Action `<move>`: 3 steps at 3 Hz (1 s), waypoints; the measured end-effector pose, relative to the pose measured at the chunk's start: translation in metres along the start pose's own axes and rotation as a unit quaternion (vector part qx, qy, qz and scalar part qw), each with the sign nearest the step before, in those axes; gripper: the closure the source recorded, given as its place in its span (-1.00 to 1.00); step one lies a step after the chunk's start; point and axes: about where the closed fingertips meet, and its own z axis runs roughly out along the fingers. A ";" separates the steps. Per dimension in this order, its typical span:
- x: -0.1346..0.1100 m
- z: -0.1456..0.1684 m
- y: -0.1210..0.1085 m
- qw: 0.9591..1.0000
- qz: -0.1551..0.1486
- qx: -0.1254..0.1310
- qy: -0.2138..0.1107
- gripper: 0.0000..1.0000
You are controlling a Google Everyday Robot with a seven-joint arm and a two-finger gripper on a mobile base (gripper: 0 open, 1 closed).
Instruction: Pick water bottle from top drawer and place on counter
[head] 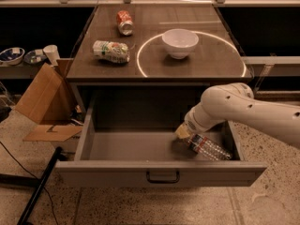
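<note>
The top drawer [159, 172] is pulled open below the counter [112, 69]. The water bottle [209, 147] lies on its side in the drawer's right front corner, cap end toward the arm. My gripper [183, 132] reaches down into the drawer from the right on the white arm [243, 111]. It sits right at the bottle's cap end, close to or touching it.
On the counter a white bowl [180, 43] stands inside the white circle line, a white-and-green packet [111, 51] lies at the left and a red soda can [124, 22] behind it. A cardboard box [42, 97] leans left of the cabinet. A dark pole [37, 186] crosses the floor.
</note>
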 end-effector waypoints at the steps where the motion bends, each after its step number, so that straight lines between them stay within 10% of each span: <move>1: -0.004 -0.011 0.001 1.000 -0.018 0.004 -0.005 0.76; 3: -0.012 -0.081 0.014 0.996 -0.053 0.057 -0.045 1.00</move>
